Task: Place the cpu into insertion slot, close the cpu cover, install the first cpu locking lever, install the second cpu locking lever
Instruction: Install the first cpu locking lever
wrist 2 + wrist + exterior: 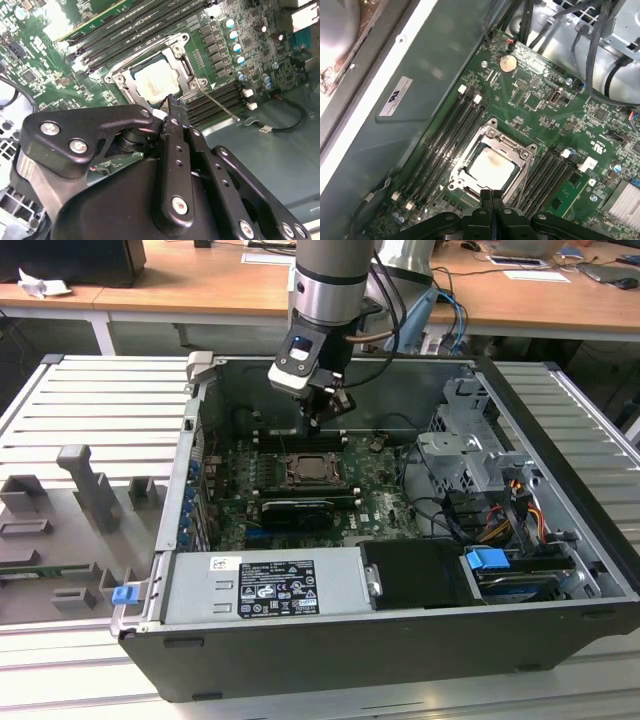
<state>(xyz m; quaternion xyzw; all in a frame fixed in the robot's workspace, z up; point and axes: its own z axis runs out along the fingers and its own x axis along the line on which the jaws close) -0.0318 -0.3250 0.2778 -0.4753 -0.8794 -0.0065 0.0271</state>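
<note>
Tally inside the case: singles, except the memory banks

One cpu (492, 167), one insertion slot (465, 170), one cpu cover (512, 146), one green board (530, 82), two banks of memory slots (445, 145) (547, 172), one coin battery (508, 63), one expansion card (297, 512), one grey power supply (265, 585), one open case (400, 665), one gripper (491, 192).

Looks like a robotics lab or test workshop to me, definitely not anybody's home. An open computer case (330, 680) lies on its side on a slatted aluminium surface (90, 400), the kind built from extrusion profiles, and a robot arm (330, 280) reaches down into it. Grey fixtures (85, 490) that look custom-made sit on the exterior view's left. Behind all that run long wooden desks (180, 295) with loose cables (450, 285) and papers (268, 257), so it's kinda office-meets-bench.
</note>
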